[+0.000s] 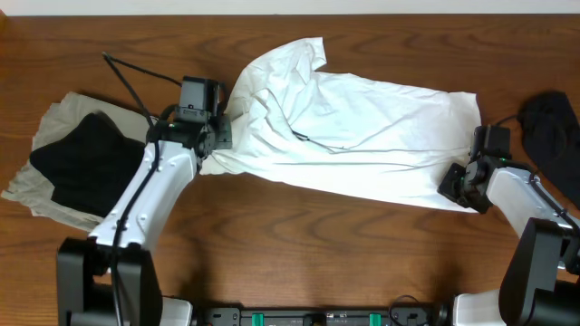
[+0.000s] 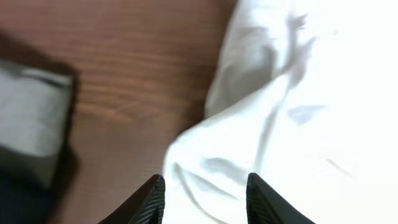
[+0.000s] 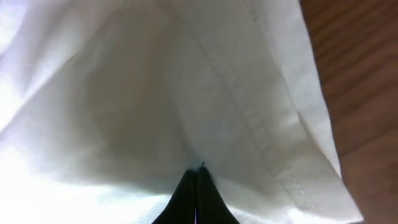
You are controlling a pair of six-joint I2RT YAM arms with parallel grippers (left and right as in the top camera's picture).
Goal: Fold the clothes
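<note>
A wooden table point(image 1: 272, 36) is seen from above. Across its middle the white garment point(image 1: 381, 127) is spread, wrinkled, with one bunched corner pushed toward the far edge. The left arm point(image 1: 149, 195) is stretched forward from the near edge and angled in toward the white garment's left end. The right arm point(image 1: 526, 204) is bent short, its wrist turned inward to the white garment's near right corner. Well to the left of the white garment a beige garment point(image 1: 36, 186) is laid flat, and a black garment point(image 1: 86, 158) is piled on it. Just beyond the white garment's right end a dark garment point(image 1: 553, 122) is bunched. The left gripper point(image 2: 202, 202) is held over the white garment's left edge with its fingers parted partway, and nothing is clasped between them. The right gripper point(image 3: 196, 186) is closed tight, and a fold of the white garment near its stitched hem is pinched between the fingertips.
</note>
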